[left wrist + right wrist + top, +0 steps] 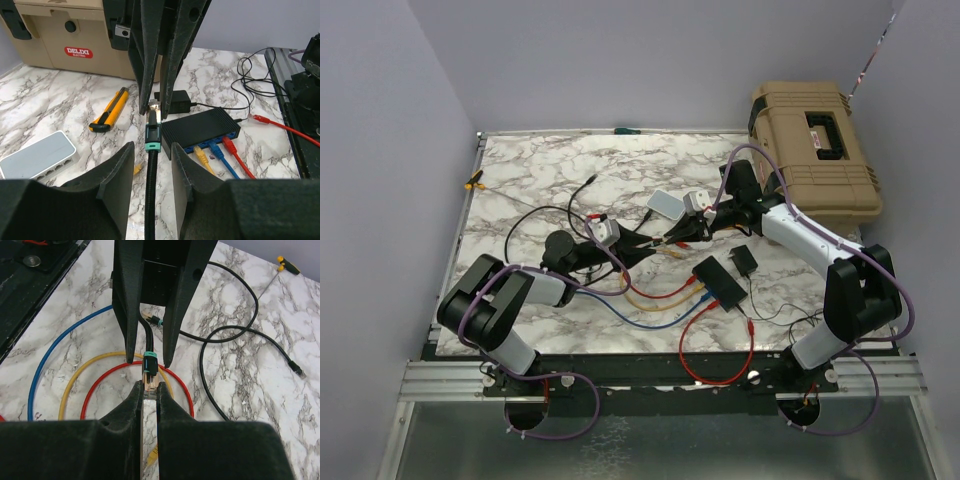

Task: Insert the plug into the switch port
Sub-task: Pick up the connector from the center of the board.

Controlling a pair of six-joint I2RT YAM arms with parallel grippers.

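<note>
Teal rubber is wrapping the back of the plug [152, 136], and a clear plastic tip is sticking out in front. The plug is looking light and hard. I think the thin tip could be snapping if it gets squashed, so the thick teal part is looking like the best place to hold. The black cable [150, 200] behind it is looking bendy and a bit springy, so it may be tugging the plug sideways.

The right pincer [150, 390] is squeezing tight on the clear tip of the plug. It seems to be holding the plug up off the marble table [50, 100]. The left pincer [152, 150] is standing apart, with one finger on each side of the cable and its tips just reaching the teal part. Neither finger is touching it, as far as I can see. So the plug is sitting right between the two pincers, which are facing each other nose to nose.

The switch [202, 129] is lying flat on the table, near the plug and off to its right in the left wrist view. Four coloured cables [216, 152] are sitting in its sockets. I cannot tell which socket is free. I am guessing the tip is the part going in, so it is needing to be let go before then.
</note>
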